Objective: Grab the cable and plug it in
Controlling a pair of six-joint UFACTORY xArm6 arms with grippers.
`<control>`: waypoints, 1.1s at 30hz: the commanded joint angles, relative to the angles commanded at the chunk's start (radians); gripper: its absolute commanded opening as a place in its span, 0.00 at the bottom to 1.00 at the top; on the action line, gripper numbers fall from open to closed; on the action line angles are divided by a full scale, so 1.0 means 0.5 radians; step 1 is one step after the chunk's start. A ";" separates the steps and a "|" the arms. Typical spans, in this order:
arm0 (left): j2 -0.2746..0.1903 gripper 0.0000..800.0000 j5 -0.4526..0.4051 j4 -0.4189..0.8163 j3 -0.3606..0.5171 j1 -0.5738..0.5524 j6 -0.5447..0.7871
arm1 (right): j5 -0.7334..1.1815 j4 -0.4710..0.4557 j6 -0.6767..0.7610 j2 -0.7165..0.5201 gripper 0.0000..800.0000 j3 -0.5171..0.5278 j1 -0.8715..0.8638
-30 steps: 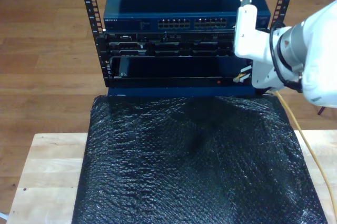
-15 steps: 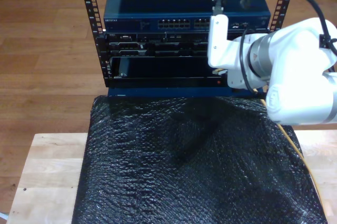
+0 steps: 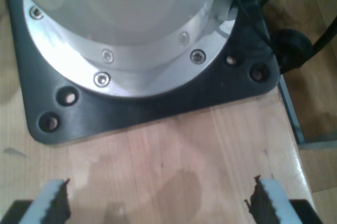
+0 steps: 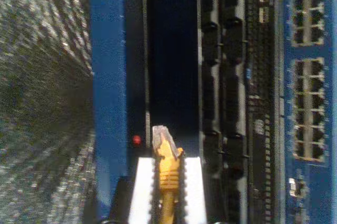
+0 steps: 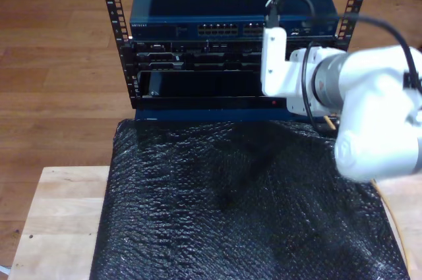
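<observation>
Yellow cable point(image 4: 167, 174) is pinched tight in my second gripper point(image 4: 166, 182), its clear plug point(image 4: 160, 135) poking out toward the blue rack point(image 4: 108, 92). Farther off sits the switch point(image 4: 308, 76) with rows of ports. My first gripper point(image 3: 158, 205) has its fingers point(image 3: 52, 203) spread wide over a wooden table point(image 3: 174, 150), near a black base plate point(image 3: 221, 84).

- This looks like a robotics lab or test room set up for network hardware.
- An open metal rack point(image 5: 111, 23) stands on a wooden floor point(image 5: 59, 76) and holds a blue network switch point(image 5: 224, 3) with rows of ports point(image 5: 217, 29).
- A pale wooden table point(image 5: 56, 214) carries a sheet of black bubble wrap point(image 5: 231, 207).
- A white robot arm point(image 5: 369, 102) works at the rack.
- An arm's round metal base point(image 3: 121, 34) is bolted to a black plate point(image 3: 158, 103) on the tabletop.
</observation>
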 joint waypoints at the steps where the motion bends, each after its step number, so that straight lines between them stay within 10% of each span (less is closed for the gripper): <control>1: 0.000 1.00 0.000 0.000 0.000 0.000 0.000 | 0.000 -0.012 0.000 0.000 0.00 0.000 0.000; 33: 0.000 1.00 0.000 0.000 0.000 0.003 0.000 | -0.466 -0.117 -0.055 0.018 0.00 0.184 0.071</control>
